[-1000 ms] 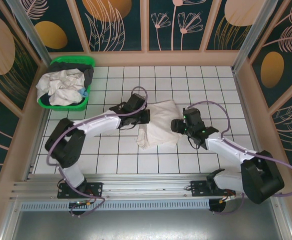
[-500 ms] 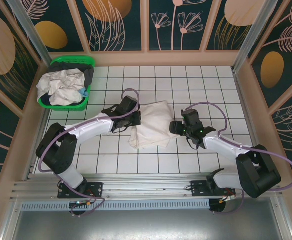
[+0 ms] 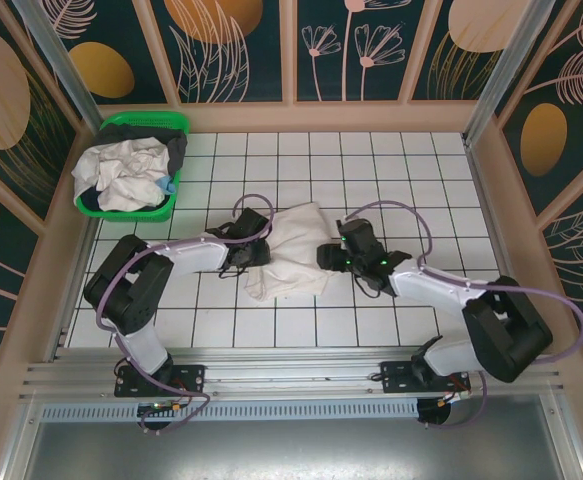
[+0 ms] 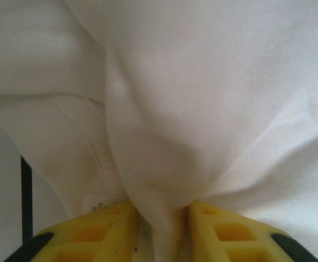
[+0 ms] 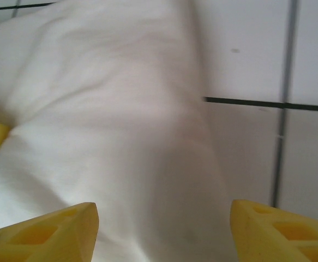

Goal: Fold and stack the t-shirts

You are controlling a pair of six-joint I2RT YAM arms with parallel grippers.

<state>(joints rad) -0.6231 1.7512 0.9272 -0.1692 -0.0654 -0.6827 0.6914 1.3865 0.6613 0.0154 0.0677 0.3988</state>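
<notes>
A folded off-white t-shirt [image 3: 289, 248] lies on the white tiled tabletop [image 3: 391, 170] as a loosely squared, slightly tilted bundle. Its lower corner sags toward the near edge.

The left end effector [image 3: 260, 252] is at the t-shirt's left edge. In the left wrist view [image 4: 163, 232] its yellow fingers [image 4: 104, 234] stand close together, opening to release a gathered fold of the t-shirt [image 4: 202, 109]. Creases fan out from the fold, and a small printed label [image 4: 96, 206] peeks out just left of it.

The right end effector [image 3: 329, 256] is at the t-shirt's right edge. In the right wrist view [image 5: 164, 232] its yellow fingers [image 5: 49, 229] are wide apart, spanning the border of the t-shirt [image 5: 104, 109] where cloth meets bare tabletop [image 5: 246, 54]. Nothing is gripped between them.

Well apart from the t-shirt, toward the far left corner, stands a green basket [image 3: 146, 122] heaped with crumpled clothes [image 3: 121, 175], mostly white with some dark fabric among them.
</notes>
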